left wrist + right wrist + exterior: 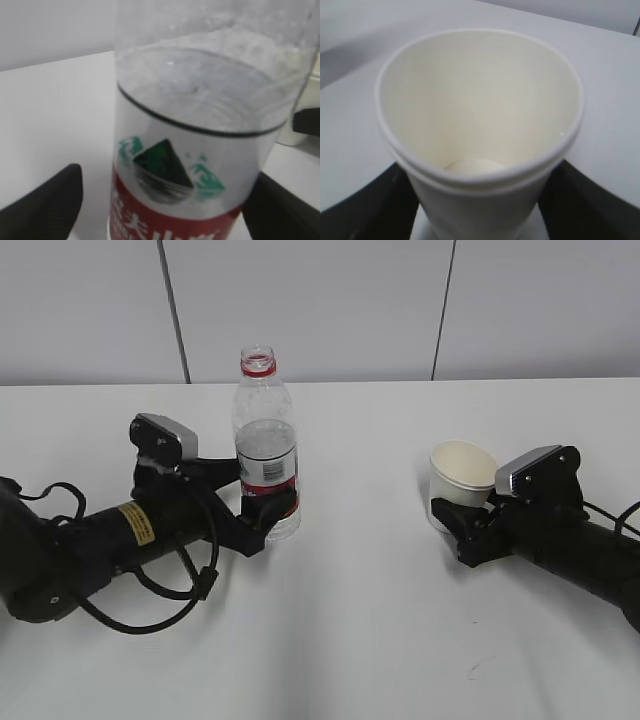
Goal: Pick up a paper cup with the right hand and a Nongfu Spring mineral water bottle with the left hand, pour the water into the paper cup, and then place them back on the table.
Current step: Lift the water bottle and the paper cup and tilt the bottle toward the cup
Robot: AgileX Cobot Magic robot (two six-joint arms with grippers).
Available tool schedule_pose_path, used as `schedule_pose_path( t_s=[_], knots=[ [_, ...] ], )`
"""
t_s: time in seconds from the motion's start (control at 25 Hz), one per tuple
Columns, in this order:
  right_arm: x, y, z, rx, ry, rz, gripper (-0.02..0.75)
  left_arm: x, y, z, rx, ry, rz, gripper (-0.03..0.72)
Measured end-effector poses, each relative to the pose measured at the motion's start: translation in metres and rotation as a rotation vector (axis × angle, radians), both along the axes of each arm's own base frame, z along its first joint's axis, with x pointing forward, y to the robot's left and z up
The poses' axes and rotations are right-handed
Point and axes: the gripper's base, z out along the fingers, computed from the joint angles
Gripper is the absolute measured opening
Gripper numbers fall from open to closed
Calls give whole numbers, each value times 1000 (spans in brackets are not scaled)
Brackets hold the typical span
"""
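Grasp stage, both arms low on the bench (360, 640), nothing lifted yet by the look of it

Right hand (462, 522): fingers (365, 210) sit either side of the paper cup (461, 483) near its base. Wrist view shows them flanking the cup wall with no visible gap, so I read them as pinching it, though real contact pressure can't be confirmed. Cup stands upright on the bench and looks empty inside

Left hand (262, 518): fingers (42, 207) bracket the lower body of the Nongfu Spring mineral water bottle (266, 440) at the label band. Wrist view shows a sliver of bench between the left finger and the bottle wall, so spread around it or only just closing; can't tell if it's gripped. Bottle upright, cap off, water about halfway up

Next move, my call: confirm both grips, lift both clear, bring the bottle neck over the cup mouth. They're well apart now, so both arms need to travel inward before any tilt. Soft cup, so a hard squeeze would ovalise it

Hard to see: cup base partly hidden behind fingers in the exterior view; wrist views cut off the fingertips; bottle wrist shot is blurred
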Motion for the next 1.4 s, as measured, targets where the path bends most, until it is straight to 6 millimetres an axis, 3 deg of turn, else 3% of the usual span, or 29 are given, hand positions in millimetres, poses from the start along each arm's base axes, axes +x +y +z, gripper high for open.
schedule_pose_path(
  t_s=[0.24,0.52,0.76,1.08,1.4],
  knots=[
    [0,0,0,-1,0,6,509,3,-2,-9,5,16,-4,578],
    [-2,4,0,-8,0,56,509,3,-3,-8,4,14,-8,424],
    [-4,10,13,-25,-41,139,509,3,-3,-7,7,14,-8,406],
    [-7,17,26,-69,-61,226,509,5,1,26,164,-29,0,401],
    [-10,39,29,-42,-47,275,509,11,3,58,327,-86,-9,400]
  ],
)
